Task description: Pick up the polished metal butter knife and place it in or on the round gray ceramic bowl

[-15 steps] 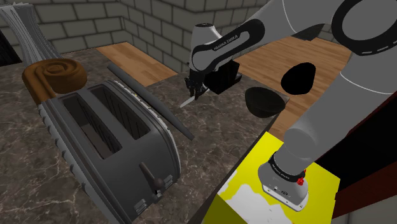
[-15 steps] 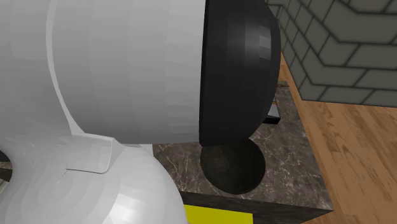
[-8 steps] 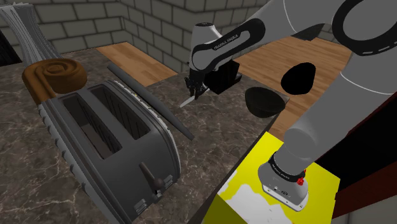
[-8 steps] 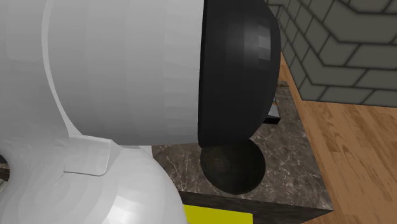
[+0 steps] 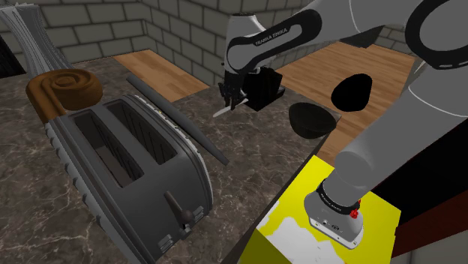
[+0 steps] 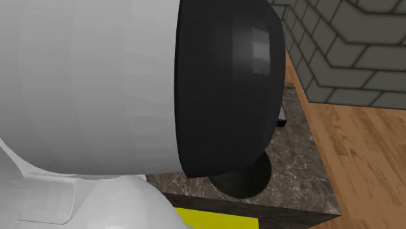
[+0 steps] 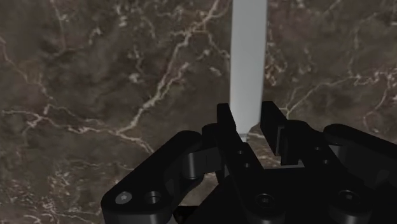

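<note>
Pincer (image 7: 248, 113) clasps knife (image 7: 248, 51) (seemingly clear of countertop (image 7: 95, 76)).

The arm (image 5: 270, 41) is lifting: in the shoulder view its jaws, clasped on the pale butter knife (image 5: 224, 112), are rising above the marbled surface (image 5: 247, 150) and drifting a little to the right, toward the dark bowl (image 5: 311, 120), so the blade's tip is hanging higher over the stone than a second ago. In the second exterior view the arm's big black joint (image 6: 228, 84) is spreading left and downward, covering much more of the bowl (image 6: 254, 183) than before
</note>
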You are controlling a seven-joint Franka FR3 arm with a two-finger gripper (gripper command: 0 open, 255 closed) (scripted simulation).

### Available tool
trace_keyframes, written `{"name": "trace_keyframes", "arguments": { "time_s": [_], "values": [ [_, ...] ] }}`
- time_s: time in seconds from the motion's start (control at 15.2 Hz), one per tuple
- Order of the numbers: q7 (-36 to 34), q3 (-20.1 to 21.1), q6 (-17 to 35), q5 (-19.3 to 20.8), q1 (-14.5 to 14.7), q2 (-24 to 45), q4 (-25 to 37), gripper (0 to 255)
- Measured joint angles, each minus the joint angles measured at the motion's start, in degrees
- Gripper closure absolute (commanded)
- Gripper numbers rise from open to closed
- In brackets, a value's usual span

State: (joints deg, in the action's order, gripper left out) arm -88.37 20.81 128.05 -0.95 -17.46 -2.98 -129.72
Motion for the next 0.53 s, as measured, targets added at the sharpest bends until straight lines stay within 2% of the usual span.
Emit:
{"name": "trace_keyframes", "arguments": {
  "time_s": [0.53],
  "values": [
    [0.97,-0.34,-6.29,-1.16,-0.06,-3.01,3.46,255]
  ]
}}
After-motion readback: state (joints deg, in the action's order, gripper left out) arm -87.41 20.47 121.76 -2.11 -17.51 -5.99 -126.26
